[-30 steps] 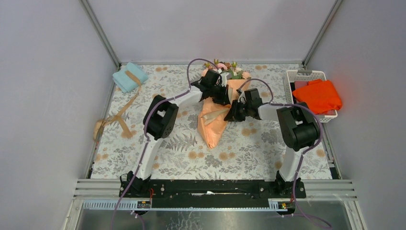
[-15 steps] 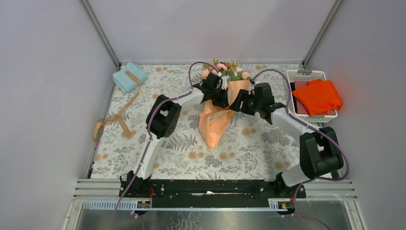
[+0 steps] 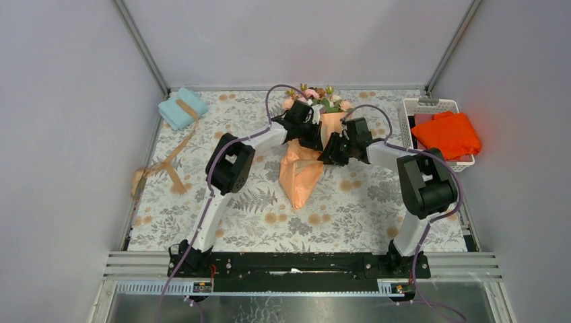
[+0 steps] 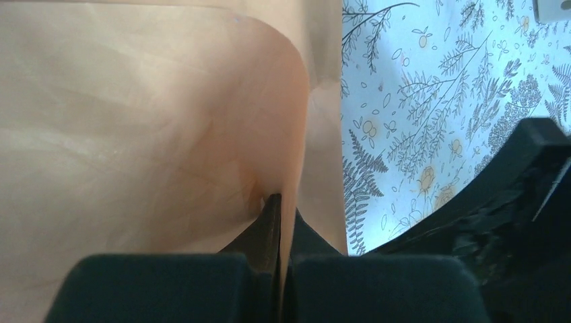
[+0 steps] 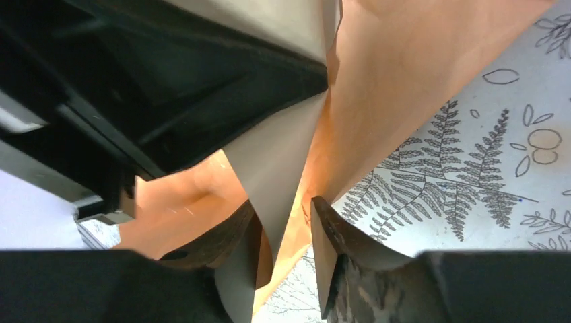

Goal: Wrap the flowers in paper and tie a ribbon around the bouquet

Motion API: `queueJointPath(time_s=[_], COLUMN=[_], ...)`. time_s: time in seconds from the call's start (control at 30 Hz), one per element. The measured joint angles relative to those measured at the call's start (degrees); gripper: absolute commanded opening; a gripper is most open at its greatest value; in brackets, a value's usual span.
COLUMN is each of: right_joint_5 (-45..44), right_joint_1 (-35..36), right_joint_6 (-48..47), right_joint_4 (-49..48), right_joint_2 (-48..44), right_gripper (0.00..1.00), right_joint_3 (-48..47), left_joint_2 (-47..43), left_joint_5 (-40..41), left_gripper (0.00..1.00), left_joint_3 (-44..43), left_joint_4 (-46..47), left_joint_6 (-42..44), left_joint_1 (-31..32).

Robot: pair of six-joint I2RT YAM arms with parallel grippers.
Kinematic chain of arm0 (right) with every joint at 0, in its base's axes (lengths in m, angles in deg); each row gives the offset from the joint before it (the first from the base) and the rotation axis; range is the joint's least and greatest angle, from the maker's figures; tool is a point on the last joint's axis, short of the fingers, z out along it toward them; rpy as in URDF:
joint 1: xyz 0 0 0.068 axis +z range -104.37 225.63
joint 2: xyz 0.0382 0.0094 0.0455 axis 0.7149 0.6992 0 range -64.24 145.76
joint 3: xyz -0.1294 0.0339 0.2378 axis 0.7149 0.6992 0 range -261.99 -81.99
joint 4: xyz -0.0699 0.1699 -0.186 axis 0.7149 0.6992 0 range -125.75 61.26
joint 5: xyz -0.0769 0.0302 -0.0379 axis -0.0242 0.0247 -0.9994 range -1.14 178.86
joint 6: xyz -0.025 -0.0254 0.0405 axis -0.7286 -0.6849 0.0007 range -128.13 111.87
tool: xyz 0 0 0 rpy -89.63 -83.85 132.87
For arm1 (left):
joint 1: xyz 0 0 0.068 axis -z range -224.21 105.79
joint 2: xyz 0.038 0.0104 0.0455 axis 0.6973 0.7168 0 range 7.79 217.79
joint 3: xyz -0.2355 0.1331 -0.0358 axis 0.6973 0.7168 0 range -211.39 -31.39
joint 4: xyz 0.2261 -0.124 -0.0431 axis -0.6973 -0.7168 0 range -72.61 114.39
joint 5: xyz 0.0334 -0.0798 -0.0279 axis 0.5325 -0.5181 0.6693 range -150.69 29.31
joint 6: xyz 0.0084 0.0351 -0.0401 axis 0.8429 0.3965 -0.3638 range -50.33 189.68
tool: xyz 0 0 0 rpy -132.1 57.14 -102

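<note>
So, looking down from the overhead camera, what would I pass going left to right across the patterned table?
Ribbon → bouquet → white basket holding an orange cloth. The light blue cloth is left out, since the ribbon runs over it.

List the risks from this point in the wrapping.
The left hand pinches one thin edge of the paper; a tug could tear it. The right hand stands open around a fold, which may slip free and unfurl. The ribbon lies far off left; fetching it means releasing the wrap.
</note>
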Motion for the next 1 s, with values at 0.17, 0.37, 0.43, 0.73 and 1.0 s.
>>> queueJointPath(time_s=[0.17, 0.37, 0.43, 0.73, 1.0], right_joint_5=[2.5, 2.7, 2.7, 3.8, 3.5], right_joint_1=[0.0, -0.2, -0.4, -0.8, -0.7], right_joint_6=[-0.1, -1.2, -1.8, -3.4, -4.2], right_joint_4=[-0.4, -1.7, -1.9, -2.4, -1.8], right_joint_2=[1.3, 1.3, 1.3, 2.4, 3.5], right_gripper=[0.08, 0.02, 0.01, 0.0, 0.0], right_joint_3=[0.0, 0.1, 0.1, -0.4, -2.5], left_joint_2=[0.0, -0.5, -2.5, -33.5, -42.2], left_joint_5=[0.5, 0.2, -0.3, 7.8, 21.4], left_gripper=[0.33, 0.77, 0.87, 0.99, 0.99], left_joint_3=[-1.0, -6.1, -7.4, 9.2, 29.5], left_joint_4=[-0.7, -6.4, -9.6, -19.2, -19.3], left_joint_6=[1.3, 6.1, 9.2, 25.1, 30.5], left_joint_1=[0.0, 0.1, 0.1, 3.7, 17.0])
